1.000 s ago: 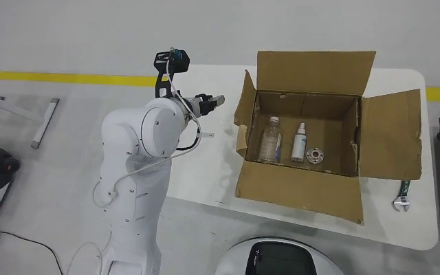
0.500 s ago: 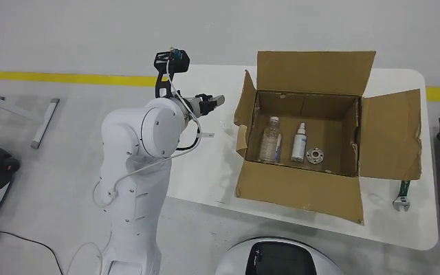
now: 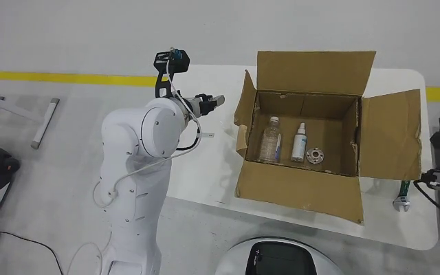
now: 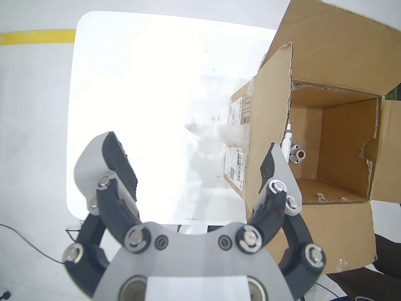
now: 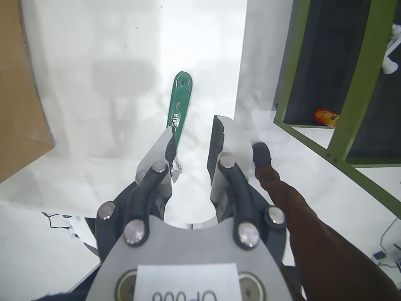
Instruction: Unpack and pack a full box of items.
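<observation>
Your left claw (image 4: 191,155) hangs over the bare tabletop (image 3: 210,172), beside the box's (image 3: 299,191) left wall and apart from it. Its fingers stand wide, with nothing between them.

The box stands on the tabletop with all four flaps folded out. In the top view you look straight into it: a clear bottle (image 3: 271,139) lies at the left, a white spray bottle (image 3: 299,141) near it, and a small metal flange (image 3: 315,156) just beside the spray bottle. The left wrist view looks in over the torn left flap; there you find the flange and a part of the spray bottle, and also the labels on the outer wall.

Your right claw (image 5: 194,133) is above the wrench (image 5: 180,101), which lies on the tabletop to the right of the box. Its fingers are apart by a narrow gap and hold nothing; the wrench's head is hidden behind one finger.
</observation>
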`<state>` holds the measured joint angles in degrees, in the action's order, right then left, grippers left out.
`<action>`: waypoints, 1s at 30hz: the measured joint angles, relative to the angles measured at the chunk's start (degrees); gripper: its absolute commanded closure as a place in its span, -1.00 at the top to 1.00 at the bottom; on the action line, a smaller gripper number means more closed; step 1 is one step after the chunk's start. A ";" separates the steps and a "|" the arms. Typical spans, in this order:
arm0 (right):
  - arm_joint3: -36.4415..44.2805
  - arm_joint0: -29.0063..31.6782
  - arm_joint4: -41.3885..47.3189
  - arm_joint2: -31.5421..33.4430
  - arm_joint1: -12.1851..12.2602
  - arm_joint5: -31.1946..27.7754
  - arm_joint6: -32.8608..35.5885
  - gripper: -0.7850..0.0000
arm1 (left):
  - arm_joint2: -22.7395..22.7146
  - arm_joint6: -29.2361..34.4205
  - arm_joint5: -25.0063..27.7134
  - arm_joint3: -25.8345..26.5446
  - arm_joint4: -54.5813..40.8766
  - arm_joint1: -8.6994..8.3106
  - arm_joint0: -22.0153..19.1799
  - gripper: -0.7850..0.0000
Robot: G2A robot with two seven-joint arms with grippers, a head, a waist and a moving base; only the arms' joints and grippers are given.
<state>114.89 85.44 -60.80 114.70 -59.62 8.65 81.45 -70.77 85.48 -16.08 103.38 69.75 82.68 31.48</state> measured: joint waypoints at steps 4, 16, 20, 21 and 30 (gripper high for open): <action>-1.18 -0.40 -0.96 -1.83 0.07 0.56 0.26 -0.33 | 0.00 0.00 0.00 0.00 0.00 0.00 0.00 1.00; -3.52 -0.13 -1.02 -5.00 0.01 1.73 -1.02 -0.36 | 0.00 0.00 0.00 0.00 0.00 0.00 0.00 1.00; -4.42 -0.47 -0.80 -5.31 0.08 1.50 -1.22 -0.38 | 0.00 0.00 0.00 0.00 0.00 0.00 0.00 1.00; -4.60 -0.58 -0.64 -5.35 0.09 1.44 -1.23 -0.38 | 0.00 0.00 0.00 0.00 0.00 0.00 0.00 1.00; -5.75 -1.37 0.99 -5.68 0.23 0.88 -1.90 -0.36 | 0.00 0.00 0.00 0.00 0.00 0.00 0.00 1.00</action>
<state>109.14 84.07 -59.82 109.03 -59.39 9.53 79.54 -70.77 85.48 -16.08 103.38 69.75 82.68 31.48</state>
